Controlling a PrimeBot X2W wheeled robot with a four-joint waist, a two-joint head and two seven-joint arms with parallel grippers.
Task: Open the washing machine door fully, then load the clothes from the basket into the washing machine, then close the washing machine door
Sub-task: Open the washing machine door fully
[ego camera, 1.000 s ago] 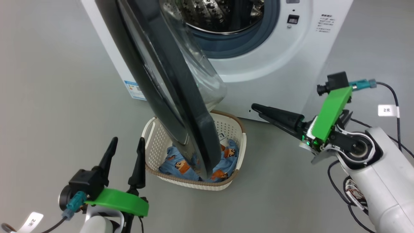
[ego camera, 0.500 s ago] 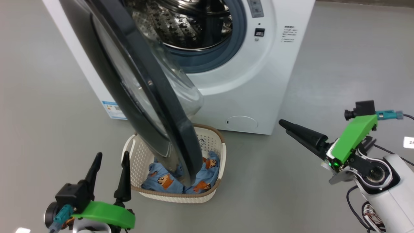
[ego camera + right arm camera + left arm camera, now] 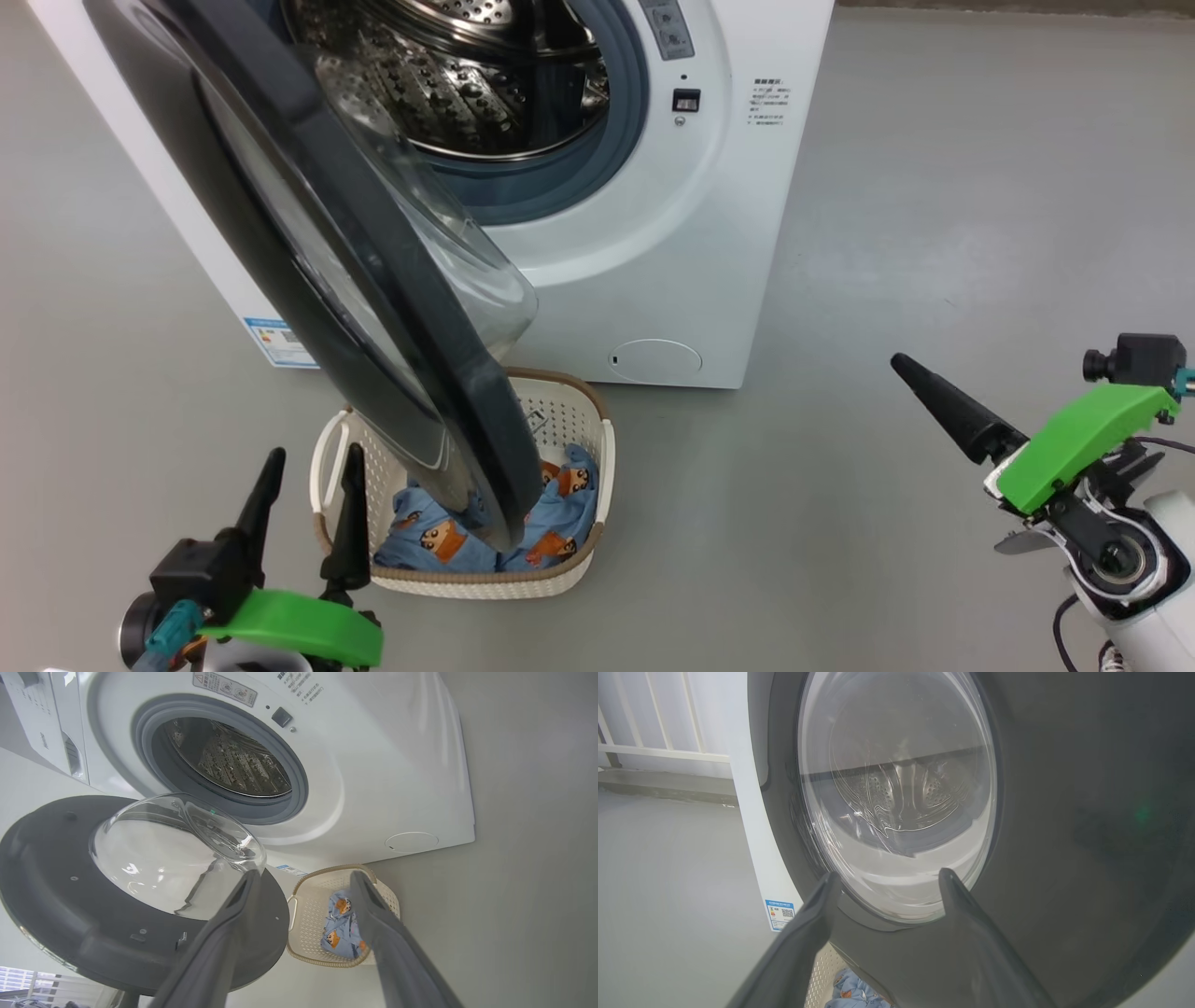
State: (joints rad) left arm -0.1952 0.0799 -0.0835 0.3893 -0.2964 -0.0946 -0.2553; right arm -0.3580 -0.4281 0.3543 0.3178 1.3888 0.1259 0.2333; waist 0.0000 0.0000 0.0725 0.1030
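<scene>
A plain grey floor (image 3: 934,233) runs under everything, with nothing else near the work. On it stands the big white boxy front-loading washing machine (image 3: 644,280), its perforated steel drum (image 3: 485,84) open to view inside a grey rubber seal.

The large round door with the wide glossy black rim and bulging clear glass bowl (image 3: 373,308) is swung out on the robot's left side, standing well clear of the opening. Its lower edge hangs over the basket. My judgement is that the opening step is at or near its end: the door looks wide, though perhaps not at its stop, and loading has not begun.

The small cream plastic basket with perforated sides and a brown woven-look rim (image 3: 597,411) sits on the floor just in front of the machine, below the door. In it lie the soft light-blue garments printed with small brown-and-orange cartoon figures (image 3: 439,541), crumpled together and partly hidden by the door's rim.

The left gripper (image 3: 315,453) hovers beside the basket facing the door's outer face, fingers spread wide and empty. The right gripper (image 3: 304,873) hangs well off to the right, likewise wide and holding nothing. The next move likely calls for nudging the door further aside, then reaching down past its rim for the cloth.
</scene>
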